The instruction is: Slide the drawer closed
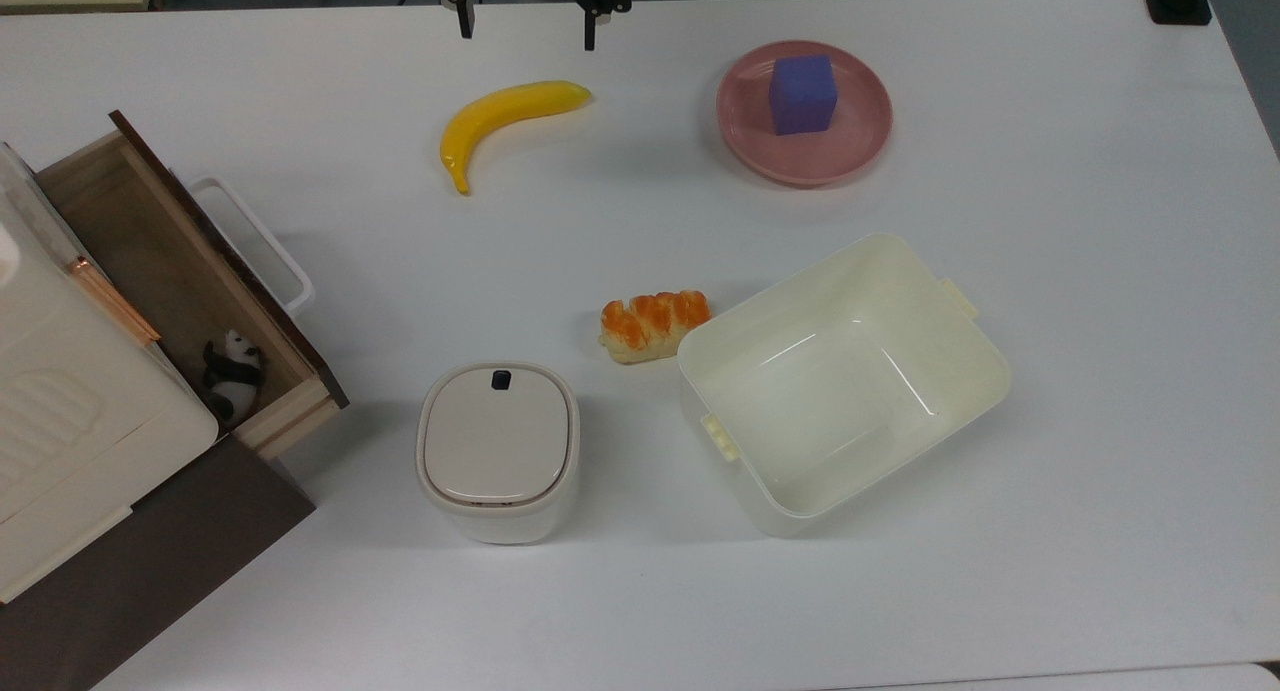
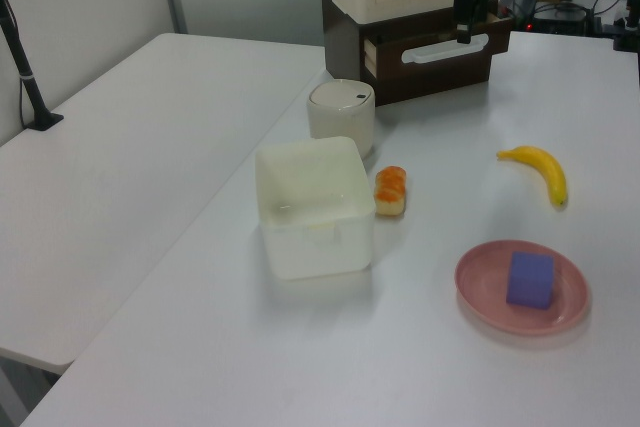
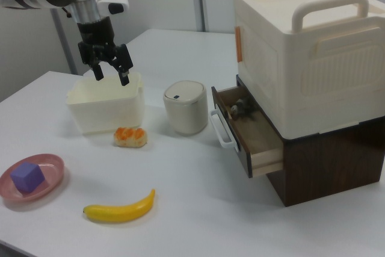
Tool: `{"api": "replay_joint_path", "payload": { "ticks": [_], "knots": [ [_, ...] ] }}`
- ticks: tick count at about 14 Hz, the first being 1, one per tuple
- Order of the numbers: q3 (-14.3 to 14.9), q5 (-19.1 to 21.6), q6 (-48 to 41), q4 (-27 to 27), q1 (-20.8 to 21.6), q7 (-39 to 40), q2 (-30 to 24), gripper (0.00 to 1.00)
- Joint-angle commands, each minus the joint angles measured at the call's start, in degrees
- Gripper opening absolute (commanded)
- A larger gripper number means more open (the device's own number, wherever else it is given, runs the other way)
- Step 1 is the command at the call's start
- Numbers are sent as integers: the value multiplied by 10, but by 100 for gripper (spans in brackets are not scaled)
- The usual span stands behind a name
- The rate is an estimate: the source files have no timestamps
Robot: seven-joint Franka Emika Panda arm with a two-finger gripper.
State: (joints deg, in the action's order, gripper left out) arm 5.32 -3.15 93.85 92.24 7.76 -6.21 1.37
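Observation:
The drawer [image 1: 150,261] stands pulled out of the dark brown cabinet [image 1: 150,571] at the top view's left. It has light wood walls, a dark front panel and a white loop handle [image 1: 262,243]. A small panda toy [image 1: 232,373] lies inside. The right view has the drawer [image 3: 255,139] open toward the table, with its handle [image 3: 220,129] in front. The drawer's front [image 2: 430,52] also faces the table in the left view. My gripper [image 1: 527,26] hangs open and empty over the table's top edge in the top view, far from the drawer. In the right view the gripper [image 3: 112,76] is above the tub.
A banana [image 1: 505,119] lies just below the gripper in the top view. A pink plate [image 1: 860,131] holds a purple cube [image 1: 802,93]. A cream tub [image 1: 840,376], a bread roll [image 1: 655,323] and a lidded white bin [image 1: 498,449] stand mid-table. A cream case [image 3: 307,52] tops the cabinet.

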Motion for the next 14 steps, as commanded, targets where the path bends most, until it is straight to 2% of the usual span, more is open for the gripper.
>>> {"api": "replay_joint_path", "payload": {
  "ticks": [1, 10, 12, 14],
  "knots": [
    [14, 14, -9, 6, 2, 0, -8, 100],
    [13, 15, -8, 8, 1, 3, -8, 100],
    [13, 15, -9, 8, 1, 30, -8, 85],
    [13, 15, -10, 8, 1, 37, -8, 75]
  ]
}}
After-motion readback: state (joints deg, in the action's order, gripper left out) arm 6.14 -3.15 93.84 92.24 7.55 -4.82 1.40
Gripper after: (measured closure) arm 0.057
